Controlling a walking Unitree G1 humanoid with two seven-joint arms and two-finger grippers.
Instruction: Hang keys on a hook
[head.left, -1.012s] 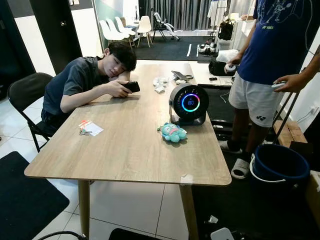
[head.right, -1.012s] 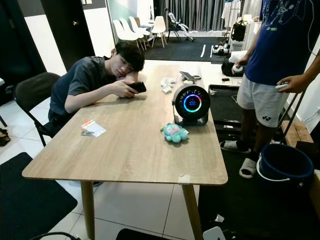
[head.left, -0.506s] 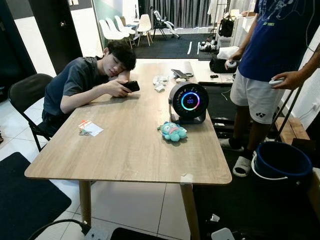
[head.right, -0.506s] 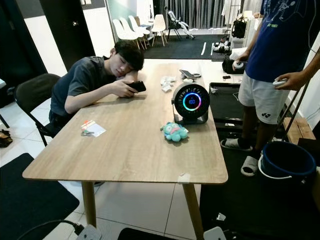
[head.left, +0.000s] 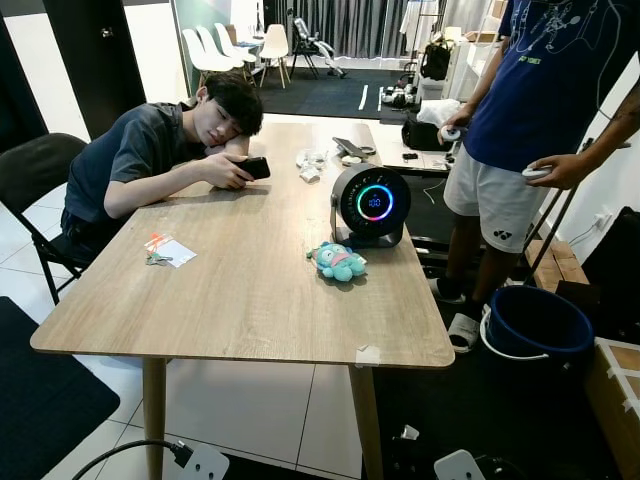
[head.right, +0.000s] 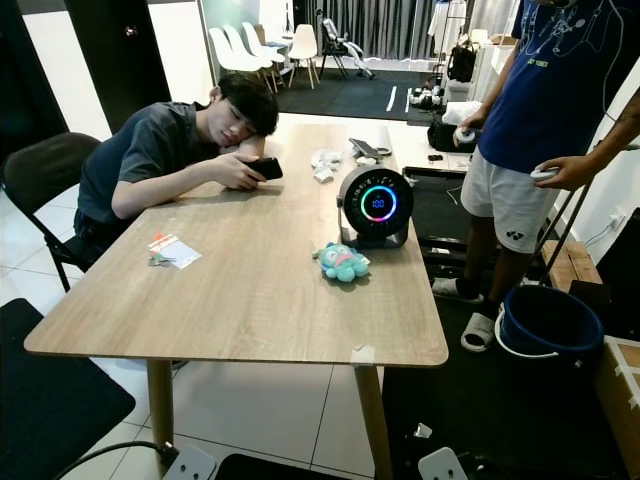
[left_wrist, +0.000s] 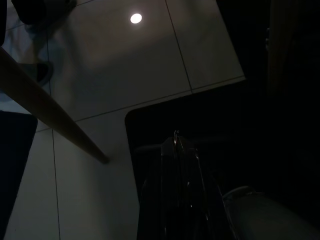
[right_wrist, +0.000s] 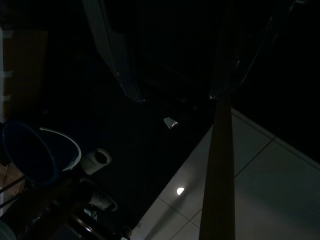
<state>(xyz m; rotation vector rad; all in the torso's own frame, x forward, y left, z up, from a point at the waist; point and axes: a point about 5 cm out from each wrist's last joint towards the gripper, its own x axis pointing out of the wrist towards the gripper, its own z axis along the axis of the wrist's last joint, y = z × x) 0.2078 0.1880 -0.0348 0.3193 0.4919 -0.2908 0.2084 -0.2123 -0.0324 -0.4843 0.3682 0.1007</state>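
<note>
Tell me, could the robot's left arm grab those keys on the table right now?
Probably not yet. The keys lie well in from the table edge, while the left gripper hangs low beside a table leg.

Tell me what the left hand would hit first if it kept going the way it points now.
Probably the floor: the left hand points down at the edge of a black mat beside white tiles, near a wooden table leg. Depth is unclear in the dark.
</note>
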